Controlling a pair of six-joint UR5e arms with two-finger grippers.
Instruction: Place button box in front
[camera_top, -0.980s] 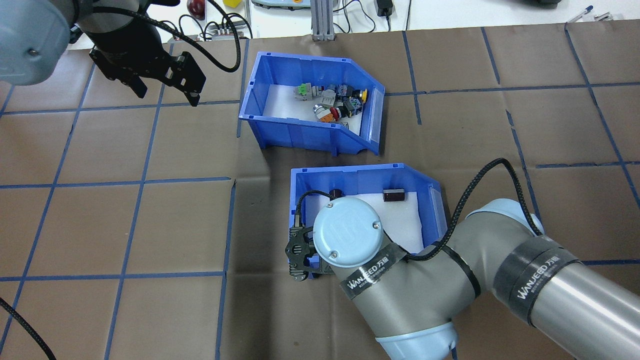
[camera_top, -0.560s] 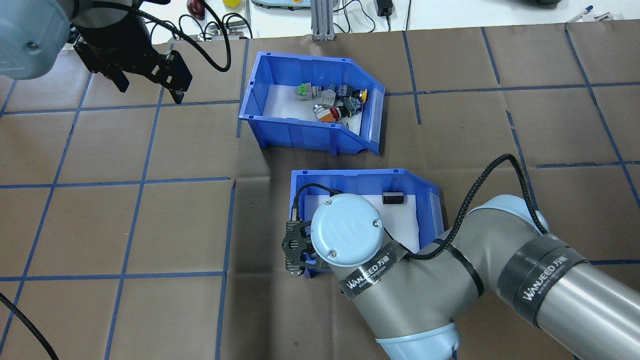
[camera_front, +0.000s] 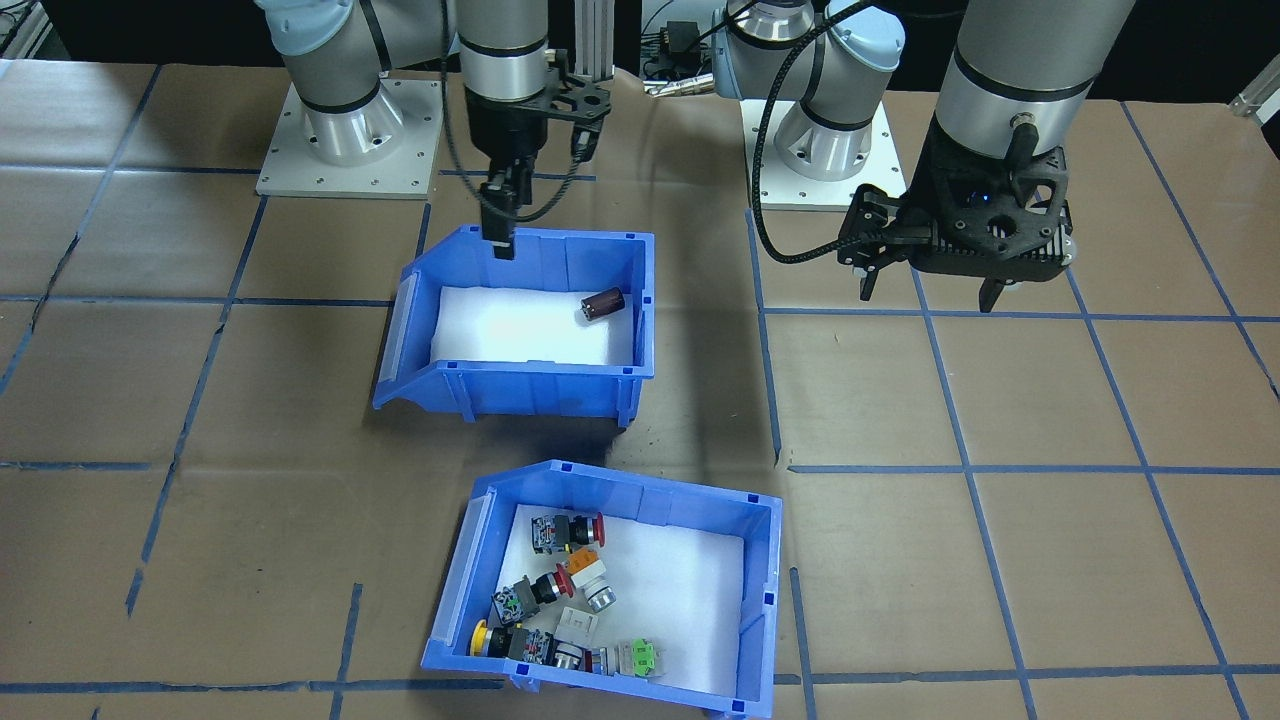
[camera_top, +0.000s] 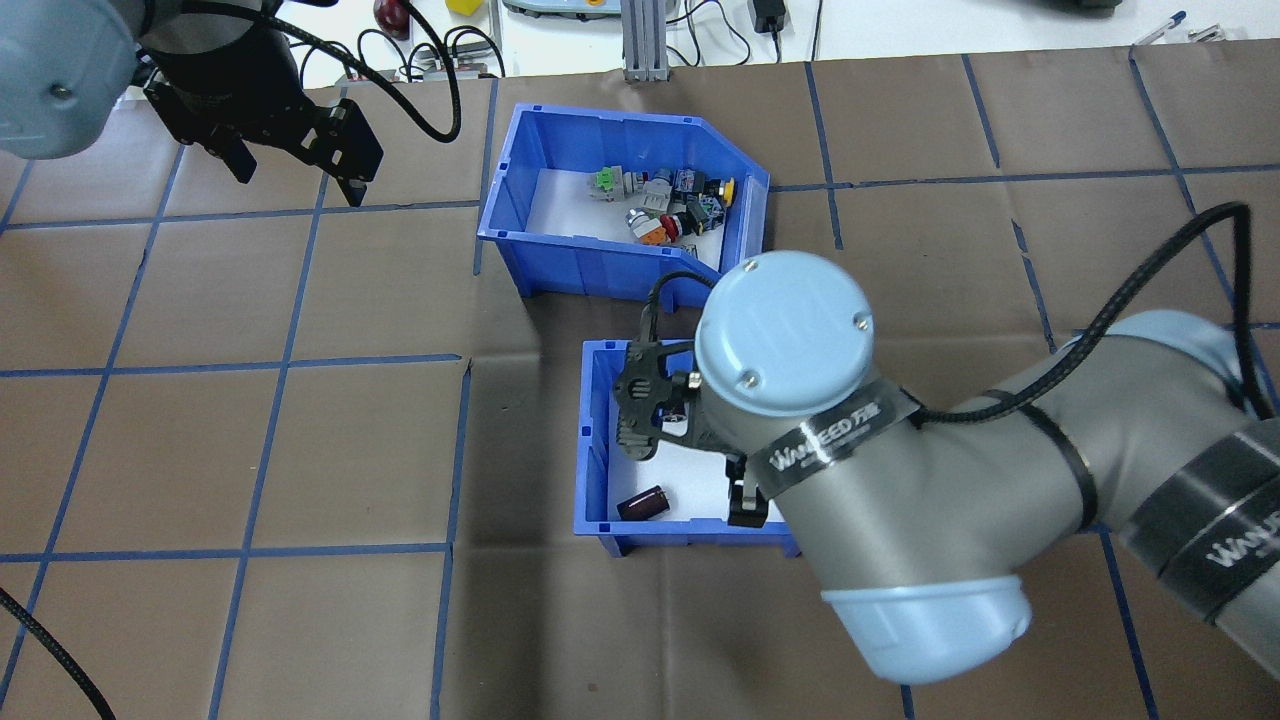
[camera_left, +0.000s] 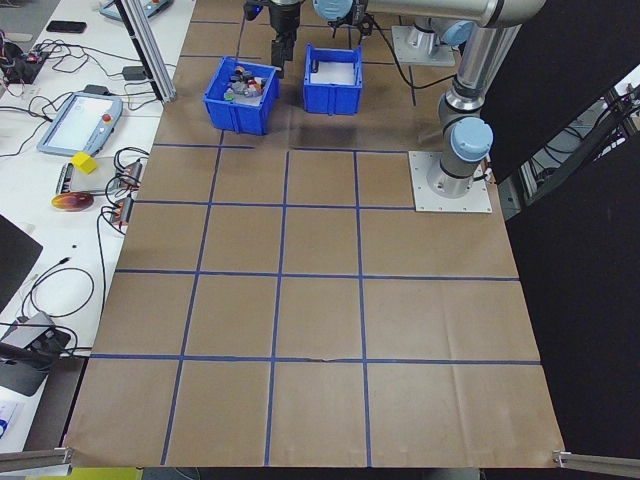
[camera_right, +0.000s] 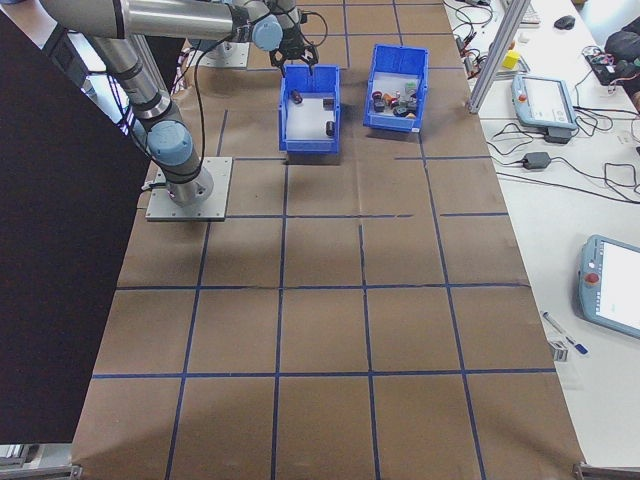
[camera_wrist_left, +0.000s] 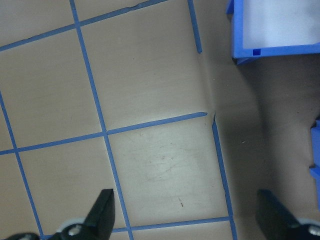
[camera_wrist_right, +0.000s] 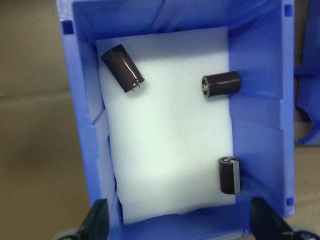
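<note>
Buttons of red, yellow, green and orange lie clustered in the button box, which sits on the table toward its far edge from the robot, the operators' side, resting flat with no gripper on it. Just behind it, closer to the robot's base, is the second blue bin with three dark cylinders on white foam. I judge the placing is mostly done, since the button box is already the forward one of the two; what I would check is only its slightly skewed angle. My right gripper hangs above the second bin with its fingers spread apart and holding nothing, the bin's walls showing between them. My left gripper hovers over bare table just left of the bins, also released and empty. The two bins are near each other but not touching, and wide free table lies on both sides.
</note>
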